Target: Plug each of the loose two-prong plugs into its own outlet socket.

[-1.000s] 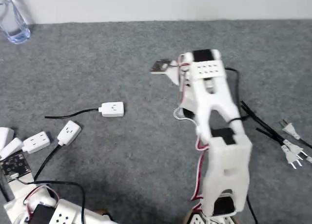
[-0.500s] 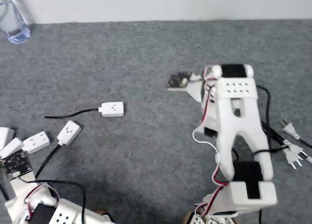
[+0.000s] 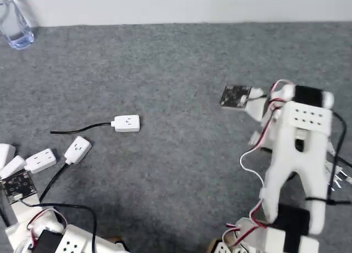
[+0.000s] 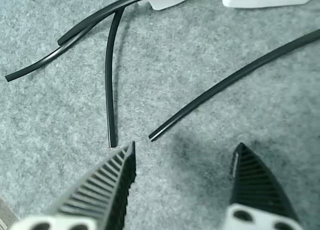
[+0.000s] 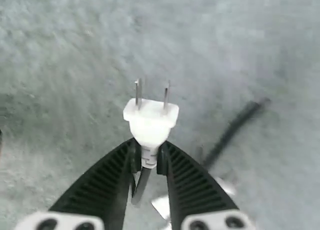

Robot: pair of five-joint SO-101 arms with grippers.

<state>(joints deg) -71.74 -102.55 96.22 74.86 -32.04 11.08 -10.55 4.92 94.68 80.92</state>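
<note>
The right gripper (image 5: pixel 148 152) pinches a white two-prong plug (image 5: pixel 150 117) at its neck. The two metal prongs point away from the gripper, above the gray mat (image 5: pixel 75 40). The left gripper (image 4: pixel 185 150) has its fingers spread wide with nothing between them, low over black cords (image 4: pixel 111 75). White outlet sockets (image 3: pixel 127 122) lie on the mat, well apart from the right arm (image 3: pixel 297 148).

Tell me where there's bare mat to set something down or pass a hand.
Free grey felt mat: the back band from the clear container to the white right arm, and the middle between the white socket block and that arm. Crowded: near-left corner, with four more sockets, black cords, left arm.
</note>
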